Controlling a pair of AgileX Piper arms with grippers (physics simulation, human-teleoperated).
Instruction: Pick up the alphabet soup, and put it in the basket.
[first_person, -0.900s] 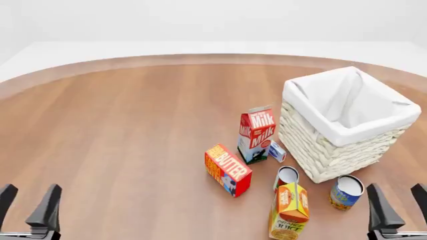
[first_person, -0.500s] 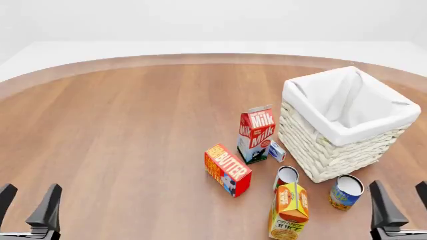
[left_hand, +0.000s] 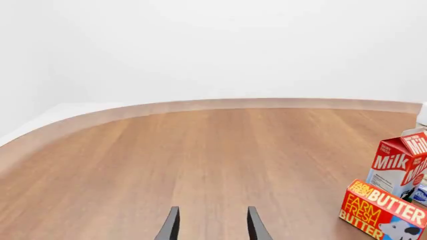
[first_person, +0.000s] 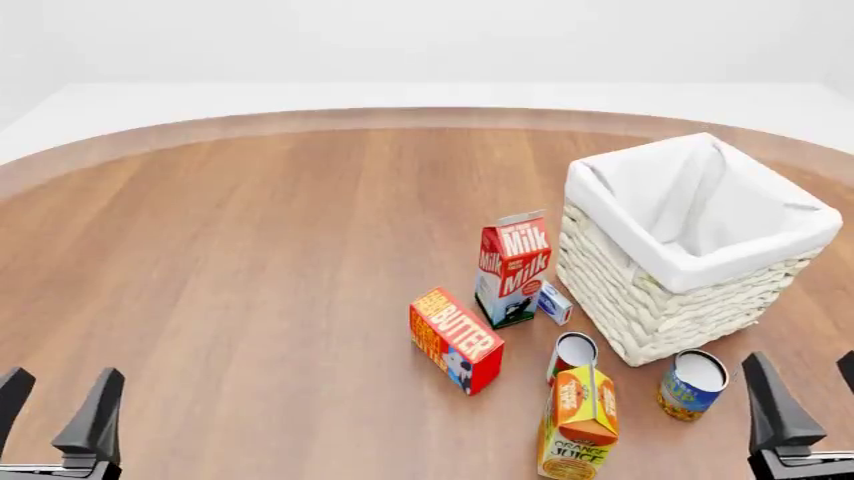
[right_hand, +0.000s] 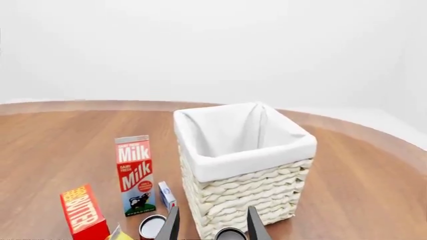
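- Alphabet soup stands upright on the wooden table, just beside the near corner of the basket, untouched.
- Right gripper sits low at the near edge, close beside the can, fingers parted and holding nothing.
- Left gripper sits far across at the near left corner, fingers parted and holding nothing.
- Orange juice carton, a slim red-and-white can, milk carton and butter box stand left of the soup.

Wooden table with basket, groceries

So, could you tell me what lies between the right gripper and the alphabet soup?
Nothing: in the front view only bare wooden table separates the right gripper from the alphabet soup, which stands just in front of the basket.
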